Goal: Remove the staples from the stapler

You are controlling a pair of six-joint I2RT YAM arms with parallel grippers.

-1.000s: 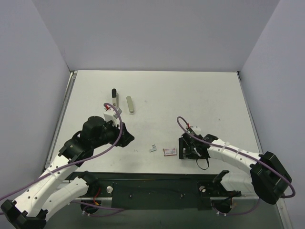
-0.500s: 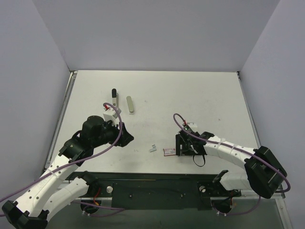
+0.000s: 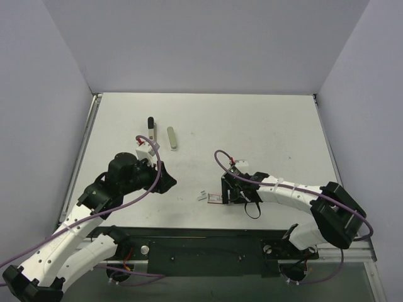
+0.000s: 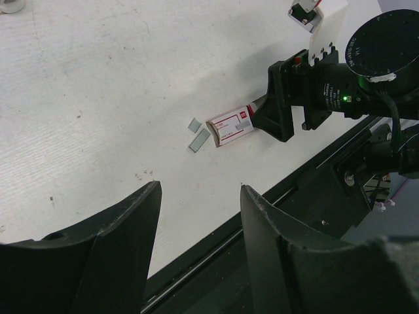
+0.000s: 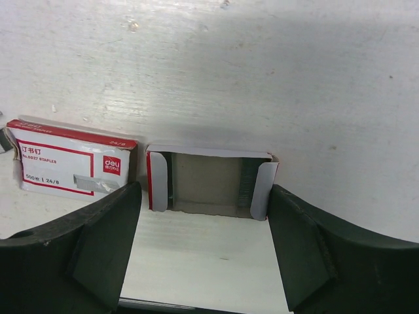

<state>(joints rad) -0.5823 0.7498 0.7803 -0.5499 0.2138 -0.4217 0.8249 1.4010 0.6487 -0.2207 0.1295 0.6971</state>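
Note:
The stapler (image 3: 151, 128), slim and silvery with a black far end, lies at the back left of the table, just beyond my left arm. It shows in neither wrist view. My left gripper (image 3: 166, 183) is open and empty, high over the table's near left (image 4: 200, 196). My right gripper (image 3: 227, 191) is open and rests on the table, its fingers either side of an open cardboard tray (image 5: 209, 182). The tray holds staple strips along its sides.
An olive-grey bar (image 3: 171, 138) lies right of the stapler. A red-and-white staple box sleeve (image 3: 215, 198) lies just left of the right gripper and shows in both wrist views (image 5: 69, 167) (image 4: 230, 125). Two loose staple strips (image 3: 202, 195) lie left of it. The table's front edge is close.
My right gripper has slid left along the table, and the red-and-white box has shifted left with it towards the loose strips. The left arm has not moved.

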